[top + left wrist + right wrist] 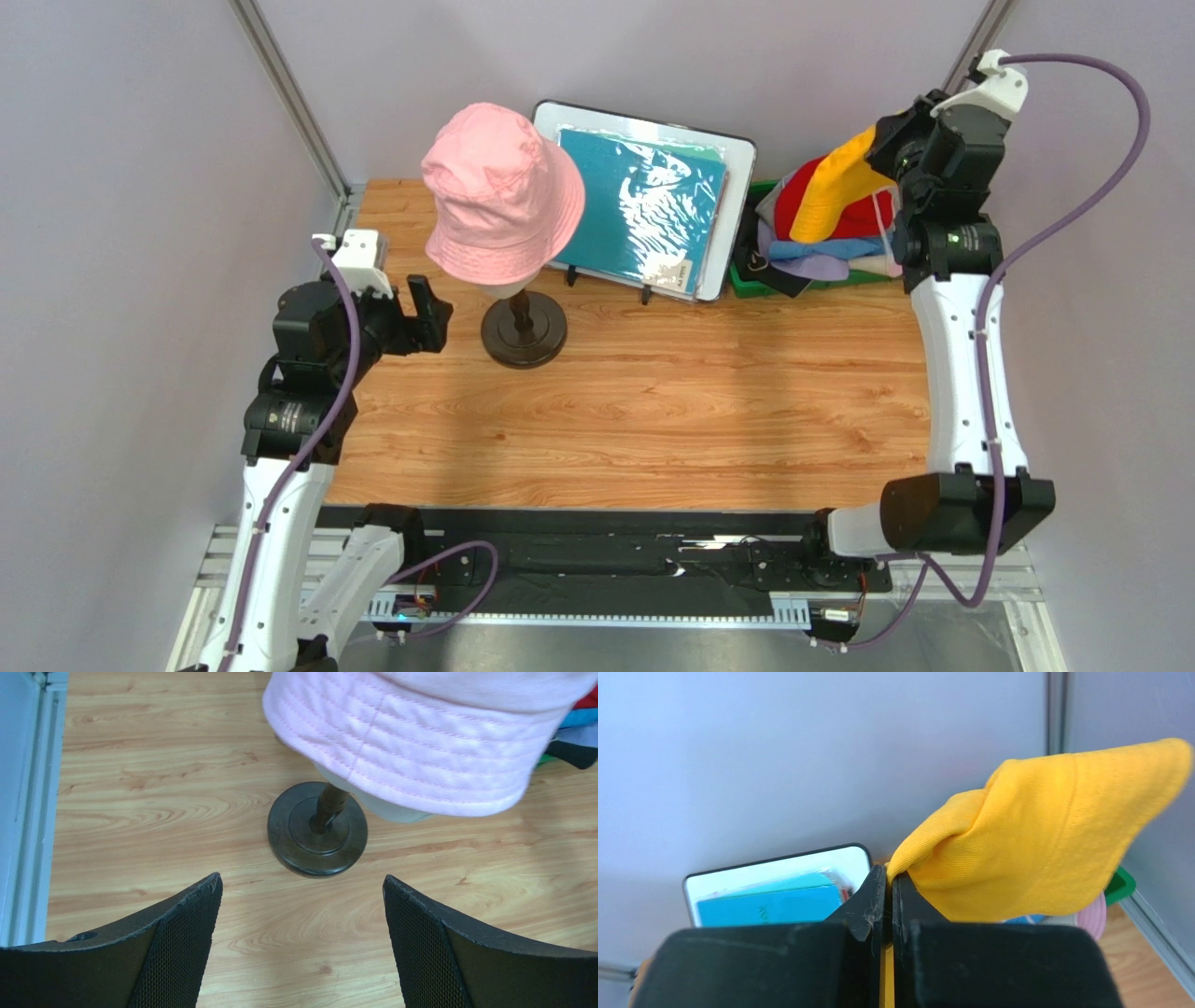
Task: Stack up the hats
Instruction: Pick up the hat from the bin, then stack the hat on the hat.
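Starting at the near edge: both arm bases are bolted there, with the wooden table [659, 406] beyond them. The left arm reaches up the left side. The left gripper [300, 882] hangs above bare wood, jaws wide apart, nothing between them. It faces a dark round base [317, 829], near but not touching. A short post rises from the base to a cream mannequin head [393, 810], mostly hidden. The pink hat [421, 742] sits on that head, brim down and crown up; in the top view it covers most of the head.

Farther back, centre: a teal sheet [638, 196] in a white frame, propped at a tilt near the back wall, just right of the pink hat's brim.

Far right corner: a heap of hats over a green bin [746, 280]. The red hat [795, 196] is uppermost at the left, with the blue hat [828, 251] below it. There is dark and pale cloth at the edges, colours hard to sort. The right arm extends to this corner. The right gripper [889, 878] has its jaws pressed together on a fold of the orange-yellow hat [1046, 833]; the cloth bunches at the fingertips and fans out to the right. The top view shows this hat slanting up from the heap to the gripper, its lower end against the red hat.
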Controlling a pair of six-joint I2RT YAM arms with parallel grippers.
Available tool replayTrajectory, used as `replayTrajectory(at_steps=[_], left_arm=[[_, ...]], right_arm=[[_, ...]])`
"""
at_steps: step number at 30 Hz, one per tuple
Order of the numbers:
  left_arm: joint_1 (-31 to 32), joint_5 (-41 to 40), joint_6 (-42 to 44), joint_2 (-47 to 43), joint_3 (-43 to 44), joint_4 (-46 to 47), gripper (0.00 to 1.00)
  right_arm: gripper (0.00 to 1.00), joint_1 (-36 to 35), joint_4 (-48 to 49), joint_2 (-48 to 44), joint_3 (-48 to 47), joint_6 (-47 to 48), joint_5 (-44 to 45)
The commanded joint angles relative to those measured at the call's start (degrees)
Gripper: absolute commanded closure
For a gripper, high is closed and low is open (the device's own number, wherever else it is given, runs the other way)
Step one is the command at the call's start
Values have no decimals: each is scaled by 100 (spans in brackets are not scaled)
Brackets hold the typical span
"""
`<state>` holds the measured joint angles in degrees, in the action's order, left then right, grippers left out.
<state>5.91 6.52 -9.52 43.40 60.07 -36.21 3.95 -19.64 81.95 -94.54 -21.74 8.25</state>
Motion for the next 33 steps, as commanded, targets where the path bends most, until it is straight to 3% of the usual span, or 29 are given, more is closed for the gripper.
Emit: replayTrajectory(at_steps=[1, 5, 10, 12, 14, 16, 18, 20, 25, 28, 33], left_arm=[[24, 700, -15, -191, -31, 482, 12], [400, 860, -103, -226, 153, 606, 13], [1078, 1095, -374, -227, 417, 693, 13], [1298, 1762, -708, -218, 391, 886, 13], [1368, 2638, -1215, -244, 199, 1439, 13], [1378, 3116, -1621, -314, -151, 2209, 12], [1404, 3478, -2228, -428, -416, 2730, 12], [1517, 3514, -2562, -507, -698, 3268, 11], [2106, 3127, -2502, -368, -620, 3348, 11], [2781, 2873, -2520, -70, -576, 3567, 11], [3214, 2758, -2721, 292, -672, 4137, 10]], right_arm=[[100, -558, -268, -390, -29, 626, -746], [100, -1325, -698, -907, -117, 995, -763], [100, -2169, -752, -1436, -47, 873, -1780], [100, -2397, -726, -1637, -12, 864, -2194], [100, -2425, -612, -1752, 50, 829, -3168], [100, -2434, -541, -1902, 164, 864, -4159], [100, -2425, -419, -2025, 321, 725, -4550], [100, -2434, -208, -2113, 445, 540, -4937], [100, -2442, 380, -2359, 700, -206, -5604], [100, -2451, 1100, -2456, 788, -689, -5808], [100, -2460, 1568, -2482, 727, -1157, -5800]])
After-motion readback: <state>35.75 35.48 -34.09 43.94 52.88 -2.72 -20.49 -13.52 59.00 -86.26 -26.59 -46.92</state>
